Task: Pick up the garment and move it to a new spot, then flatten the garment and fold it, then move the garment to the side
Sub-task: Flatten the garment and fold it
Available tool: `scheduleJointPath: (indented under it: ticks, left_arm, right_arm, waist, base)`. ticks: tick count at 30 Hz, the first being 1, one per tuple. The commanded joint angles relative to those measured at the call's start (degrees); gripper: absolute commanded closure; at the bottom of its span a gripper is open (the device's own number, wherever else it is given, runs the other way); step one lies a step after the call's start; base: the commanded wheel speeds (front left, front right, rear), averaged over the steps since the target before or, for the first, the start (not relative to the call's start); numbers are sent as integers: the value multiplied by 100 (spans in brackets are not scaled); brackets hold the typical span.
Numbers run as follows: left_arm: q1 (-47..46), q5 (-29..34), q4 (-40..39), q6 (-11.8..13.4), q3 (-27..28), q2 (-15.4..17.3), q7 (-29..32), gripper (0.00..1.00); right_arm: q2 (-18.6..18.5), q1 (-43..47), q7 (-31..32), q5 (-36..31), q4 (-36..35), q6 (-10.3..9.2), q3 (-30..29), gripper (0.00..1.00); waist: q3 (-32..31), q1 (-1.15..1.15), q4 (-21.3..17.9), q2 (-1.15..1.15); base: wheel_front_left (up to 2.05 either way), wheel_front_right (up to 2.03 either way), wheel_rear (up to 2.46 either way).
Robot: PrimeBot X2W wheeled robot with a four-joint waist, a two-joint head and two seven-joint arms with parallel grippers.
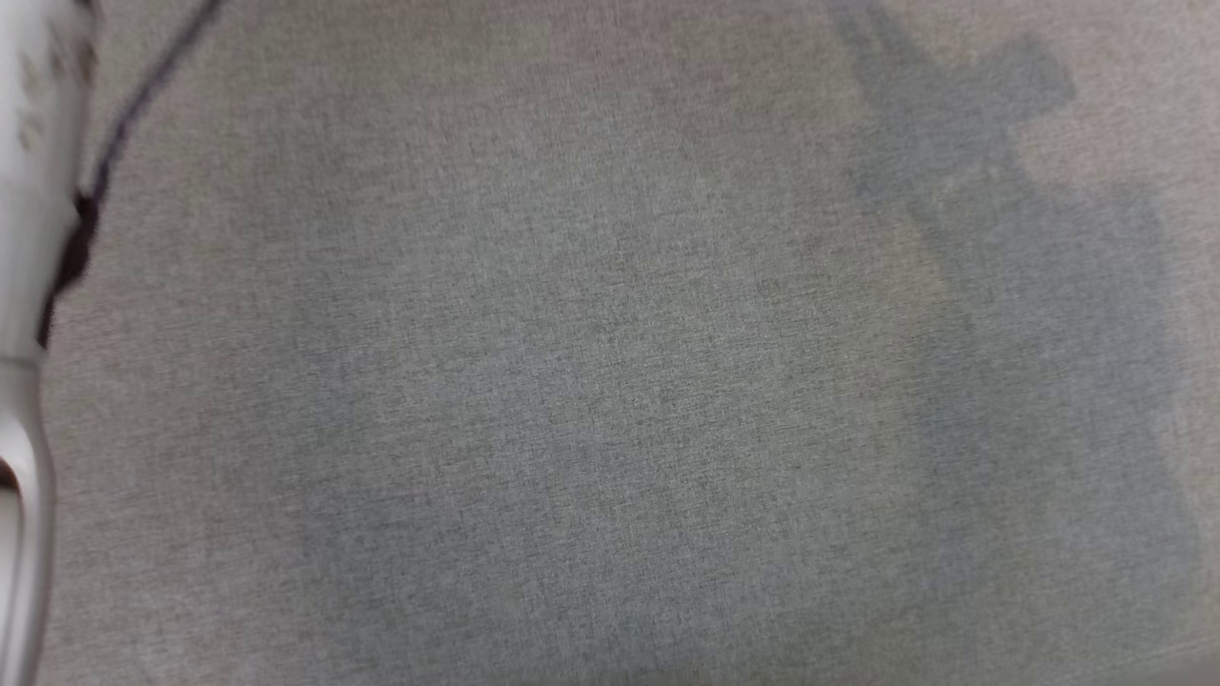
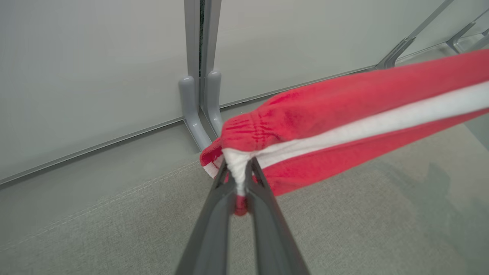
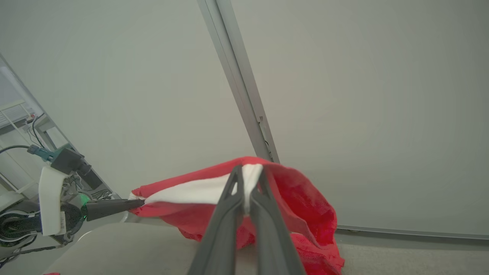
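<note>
Two grippers were clamped on one red fleece garment with a white stripe (image 2: 344,110): left gripper (image 2: 237,168) at its gathered end, right gripper (image 3: 247,173) farther along the stripe. The garment hung stretched between them above the grey woven surface (image 1: 610,381). Pick-up looked done; setting down, flattening, folding and moving aside remained.

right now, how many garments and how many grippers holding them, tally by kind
garment (red, white stripe): 1
grippers: 2, the left gripper and the right gripper, each shut on the garment
total: 3
</note>
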Motion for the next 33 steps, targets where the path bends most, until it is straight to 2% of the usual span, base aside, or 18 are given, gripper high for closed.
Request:
scheduleJointPath:
  ticks: [1,5,11,15,17,23,27,33]
  left_arm:
    - [385,-178,-105,-12,-148,105,-34,100]
    - [1114,-502,-333,-13,-445,299,117,100]
    - [2500,-1292,-1170,-12,-999,831,829,100]
    - [3330,-1740,-1817,-13,-1128,1171,1230,100]
    - [3707,-1925,-2128,74,-1144,1262,1379,100]
    - [4891,-2560,-3448,660,-1227,1670,2099,100]
    - [5572,-2935,-4509,1140,-1265,2148,2594,100]
    - [6068,-3189,-5588,1748,-1097,2631,2797,100]
  right_arm:
    - [-144,309,138,53,34,-12,270,100]
    - [-232,740,398,147,61,-12,732,100]
    - [-426,1555,982,414,-55,-12,1479,100]
    - [-642,2083,1277,615,-189,-12,1830,100]
    - [-821,2321,1448,615,-317,-12,1973,100]
    - [-1463,3047,1855,711,-1142,-12,2184,100]
    - [-2003,3414,1969,781,-1730,-13,2217,100]
    - [-2593,3625,2102,879,-2355,-13,2184,100]
  waist:
    - [-257,0,21,0]
    - [-660,0,23,0]
    - [-1560,0,16,0]
    - [-2087,0,56,0]
    - [-2290,0,100,0]
    - [-2690,0,187,0]
    - [-2780,0,221,0]
    - [-2684,0,213,0]
  base:
    - [0,0,0]
    - [0,0,0]
    - [0,0,0]
    - [0,0,0]
    - [0,0,0]
    - [0,0,0]
    - [0,0,0]
    - [0,0,0]
